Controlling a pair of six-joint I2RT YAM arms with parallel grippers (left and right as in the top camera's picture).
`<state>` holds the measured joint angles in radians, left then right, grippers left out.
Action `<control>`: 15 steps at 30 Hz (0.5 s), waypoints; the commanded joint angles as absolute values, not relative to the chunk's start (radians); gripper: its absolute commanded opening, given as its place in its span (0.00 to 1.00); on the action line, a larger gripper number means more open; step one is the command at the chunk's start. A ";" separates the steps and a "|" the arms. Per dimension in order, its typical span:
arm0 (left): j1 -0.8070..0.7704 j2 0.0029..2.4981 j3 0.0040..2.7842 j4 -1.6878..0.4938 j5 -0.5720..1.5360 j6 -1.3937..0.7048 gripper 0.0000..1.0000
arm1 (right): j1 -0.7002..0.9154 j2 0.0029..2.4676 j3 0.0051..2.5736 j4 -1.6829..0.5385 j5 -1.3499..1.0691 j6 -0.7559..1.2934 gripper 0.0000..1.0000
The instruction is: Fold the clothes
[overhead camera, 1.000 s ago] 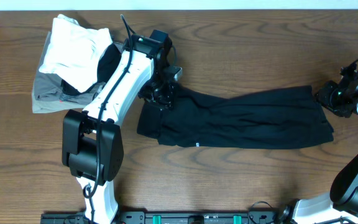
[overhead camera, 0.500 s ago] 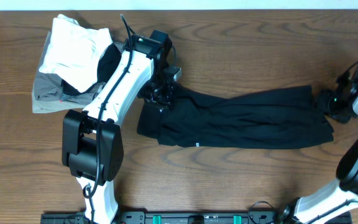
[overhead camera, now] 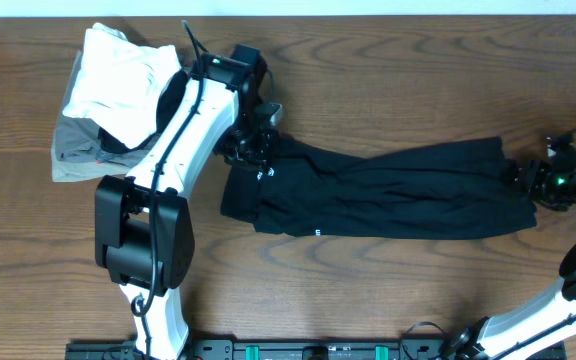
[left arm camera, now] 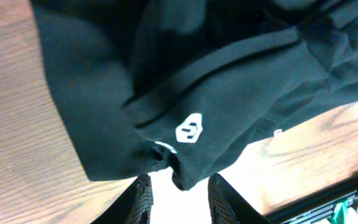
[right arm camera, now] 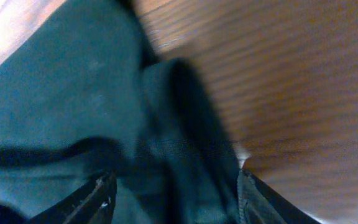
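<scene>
- Overhead: black shirt point(overhead camera: 388, 190) lay as a long left-right band, with the left gripper point(overhead camera: 255, 150) at its left end and the right gripper point(overhead camera: 524, 178) at its right end.
- Left wrist: jaws were part open and empty, above the shirt.
- Right wrist: jaws were open, straddling the shirt's edge.

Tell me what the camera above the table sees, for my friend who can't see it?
A black shirt, folded into a long band, lies across a wooden table, with the left arm's fingers at its left end and the right arm's fingers at its right end. A white garment rests on a grey garment at the far left.
</scene>
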<state>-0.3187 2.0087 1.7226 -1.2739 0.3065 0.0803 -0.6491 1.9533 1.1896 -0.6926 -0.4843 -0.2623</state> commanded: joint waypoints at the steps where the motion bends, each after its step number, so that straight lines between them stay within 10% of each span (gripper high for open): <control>1: -0.300 2.013 1.717 -1.272 0.294 0.093 0.32 | -0.622 1.988 1.168 -0.719 -0.537 -0.361 0.61; 7: -0.293 2.013 1.717 -1.271 0.294 0.093 0.32 | -0.630 1.988 1.173 -0.722 -0.516 -0.303 0.07; 15: -0.275 2.009 1.733 -1.282 0.294 0.093 0.31 | -0.642 1.908 1.313 -0.834 -0.458 -0.236 0.01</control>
